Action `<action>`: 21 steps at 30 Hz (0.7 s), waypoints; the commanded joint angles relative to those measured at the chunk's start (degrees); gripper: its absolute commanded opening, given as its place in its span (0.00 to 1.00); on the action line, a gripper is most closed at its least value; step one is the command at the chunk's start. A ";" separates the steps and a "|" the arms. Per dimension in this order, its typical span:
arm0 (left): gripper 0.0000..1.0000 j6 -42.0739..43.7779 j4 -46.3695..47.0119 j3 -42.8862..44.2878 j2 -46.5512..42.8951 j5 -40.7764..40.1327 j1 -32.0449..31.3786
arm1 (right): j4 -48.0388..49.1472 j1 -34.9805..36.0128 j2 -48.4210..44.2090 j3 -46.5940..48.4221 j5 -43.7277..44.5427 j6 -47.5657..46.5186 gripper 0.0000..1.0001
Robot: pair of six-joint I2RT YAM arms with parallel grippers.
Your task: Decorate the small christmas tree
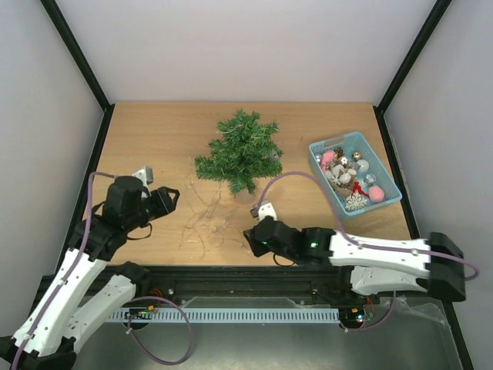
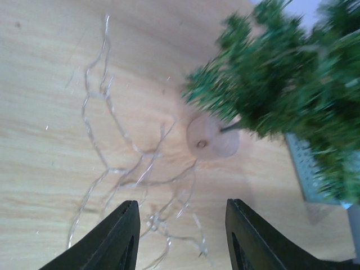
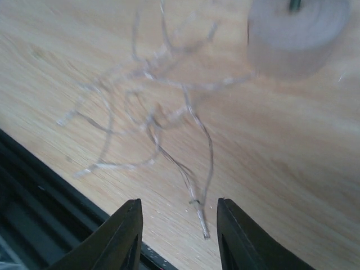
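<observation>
The small christmas tree [image 1: 240, 154] is judged light and tippy, best gripped by its trunk; left pincer [image 2: 181, 205] and right pincer [image 3: 179, 202] are seen parted.

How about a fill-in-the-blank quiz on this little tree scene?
The ornaments sit in a light-blue ___. The thin wire lies tangled on the ___, beside the small christmas tree. The left claw and right claw are both ___, holding nothing.
Missing words: basket; table; open.
</observation>
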 commanded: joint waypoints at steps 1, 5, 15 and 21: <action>0.45 -0.91 1.92 -4.14 -1.60 2.34 0.41 | 8.91 -1.94 9.74 -2.71 -4.24 0.80 0.40; 0.45 -0.70 0.72 -3.45 -2.10 1.56 0.41 | 12.30 -2.90 20.46 3.47 -3.85 1.01 0.41; 0.46 -0.75 -1.13 -1.48 -3.86 0.04 0.50 | 7.75 -3.69 40.85 19.13 -0.77 6.06 0.48; 0.46 -0.27 -1.44 -1.12 -4.20 0.30 0.50 | 6.54 -3.93 42.55 18.82 0.04 7.90 0.49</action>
